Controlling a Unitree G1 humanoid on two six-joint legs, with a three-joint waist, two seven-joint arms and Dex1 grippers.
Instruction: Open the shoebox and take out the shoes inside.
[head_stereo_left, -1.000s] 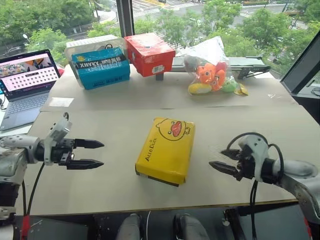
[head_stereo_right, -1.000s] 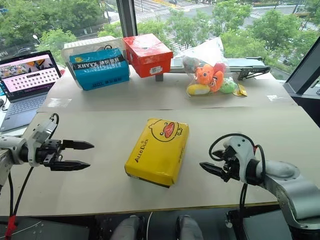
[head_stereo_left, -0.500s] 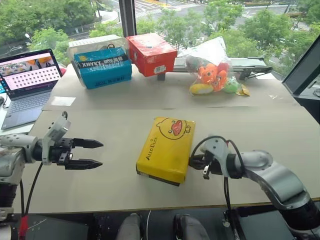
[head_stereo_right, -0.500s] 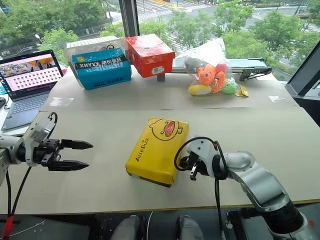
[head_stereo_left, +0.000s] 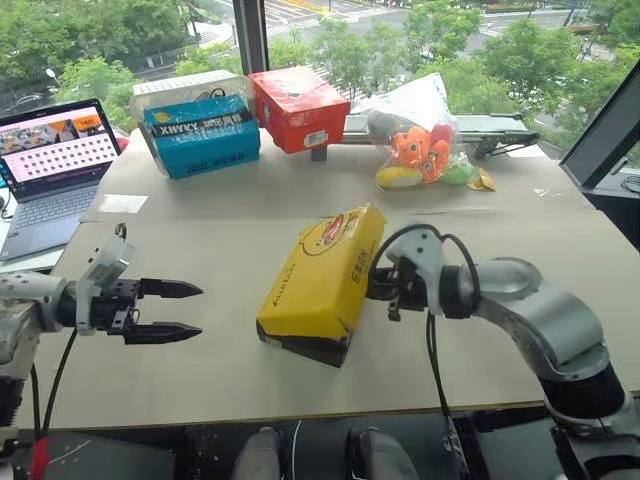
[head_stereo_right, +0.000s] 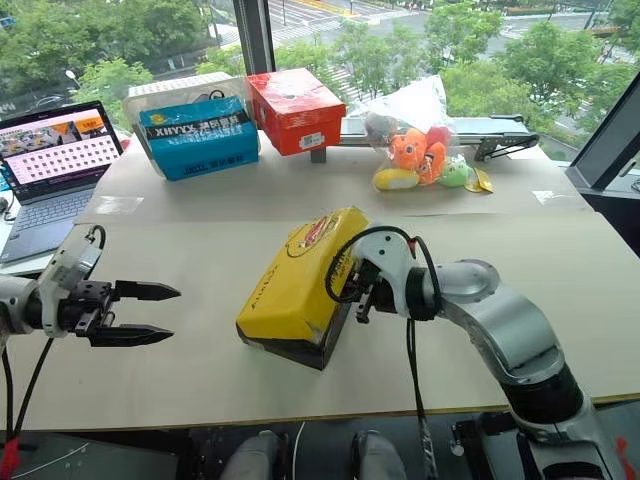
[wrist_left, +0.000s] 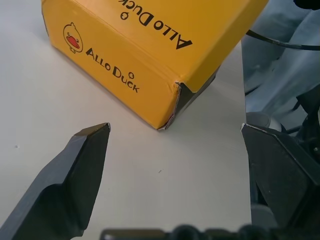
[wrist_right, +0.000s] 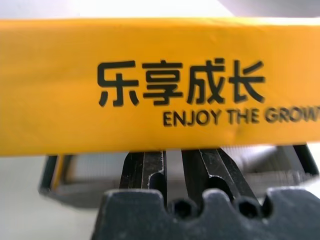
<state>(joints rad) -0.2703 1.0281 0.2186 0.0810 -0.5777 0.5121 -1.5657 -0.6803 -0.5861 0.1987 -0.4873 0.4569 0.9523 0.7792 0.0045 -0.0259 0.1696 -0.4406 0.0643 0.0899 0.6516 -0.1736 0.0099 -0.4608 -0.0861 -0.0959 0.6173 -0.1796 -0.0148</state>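
Shoebox (head_stereo_left: 318, 280): yellow lid with a duck face and dark lettering over a black base, lying on the middle of the bench, between the two arms.
Lid state: raised along the right-hand long edge and tilted up toward the robot's right; a gap shows between lid and base on that side, and the wrist view shows pale interior there.
Shoes: not visible through the gap.
Right end effector (head_stereo_right: 352, 290): at the lifted long edge of the lid, its two black fingers (wrist_right: 145, 167) nearly together, tips tucked under the yellow lid wall printed with Chinese characters and "ENJOY THE GROW…"; touching the underside of the lid edge.
Left end effector (head_stereo_left: 170, 308): held above the bench well to the left of the box, fingers spread wide, nothing between them, pointing toward the box's left long side.
Bench (head_stereo_left: 200, 370): covered in tan cardboard sheeting.
Blue box (head_stereo_left: 200, 133): white lettering, at the far left of the bench.
Red box (head_stereo_left: 298, 108): just beside the blue box, to its right.
Plush toy bag (head_stereo_left: 420, 135): clear bag with orange toy, far right of centre.
Laptop (head_stereo_left: 50, 170): open, screen lit, at the left edge.
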